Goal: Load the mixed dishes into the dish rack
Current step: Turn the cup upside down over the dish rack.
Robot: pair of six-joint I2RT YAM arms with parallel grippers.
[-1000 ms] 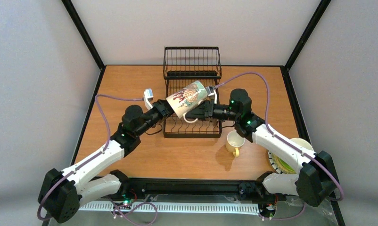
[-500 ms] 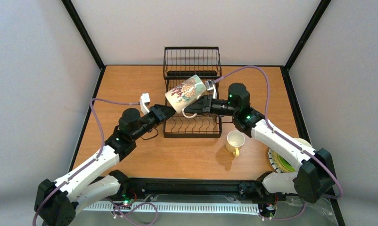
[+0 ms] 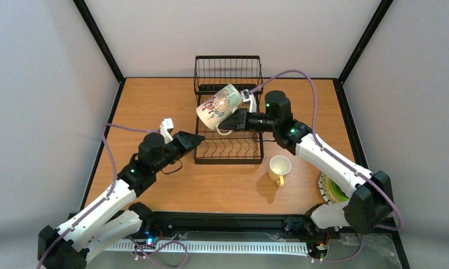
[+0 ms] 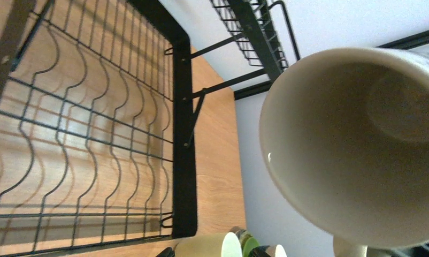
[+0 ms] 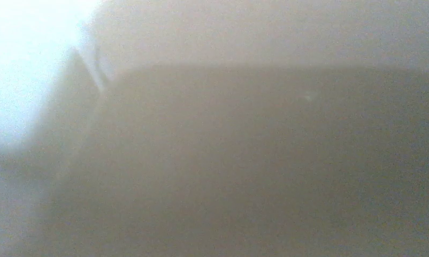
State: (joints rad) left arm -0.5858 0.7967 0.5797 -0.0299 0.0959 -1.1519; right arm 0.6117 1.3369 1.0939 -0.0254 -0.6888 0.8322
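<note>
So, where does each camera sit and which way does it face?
Top external: above and behind the bases, facing down on the table; both arms show, right jaws holding the white mug above the dish rack.
Left wrist: on the left arm, facing across the rack into the mug's mouth; jaw tips just visible at the bottom edge.
Right wrist: only pale blur.
Shared: mug and rack, in top and left wrist.
</note>
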